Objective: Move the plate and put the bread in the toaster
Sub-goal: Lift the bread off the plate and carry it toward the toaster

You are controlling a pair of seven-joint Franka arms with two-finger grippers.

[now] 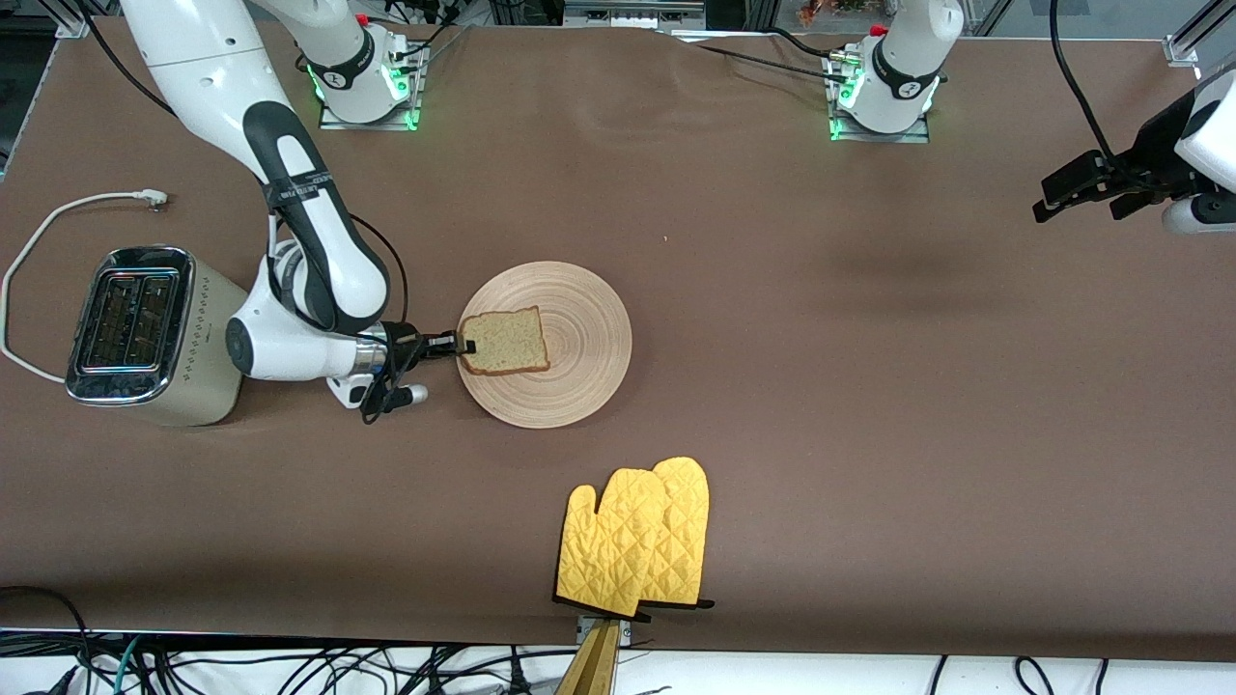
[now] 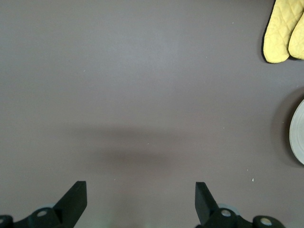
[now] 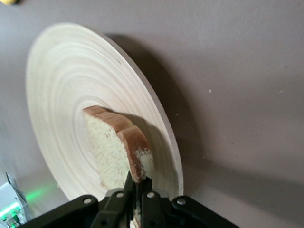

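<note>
The right gripper [image 1: 462, 347] has its fingers clamped on the bread [image 1: 504, 341] at the plate [image 1: 579, 386] beside the empty toaster [image 1: 145, 333], so loading remains, while the left gripper [image 1: 1086, 198] waits wide open.

The table [image 1: 772, 405] is covered in a matt brown sheet, smooth and even, with a few pale specks. The plate [image 1: 579, 367] looks like pale wood, turned in fine ring grooves, with a dull finish. The bread [image 1: 504, 341] has a porous, speckled crumb and a darker, rougher crust. The toaster [image 1: 145, 333] has a glossy chrome top that mirrors the light, satin cream sides with a dotted pattern, and a smooth white plastic cord [image 1: 39, 241]. The oven mitts [image 1: 637, 541] are yellow quilted cloth with dark edging. The arms wear glossy white plastic shells, and the fingers [image 2: 73, 199] of the left gripper [image 2: 140, 202] are matt black
</note>
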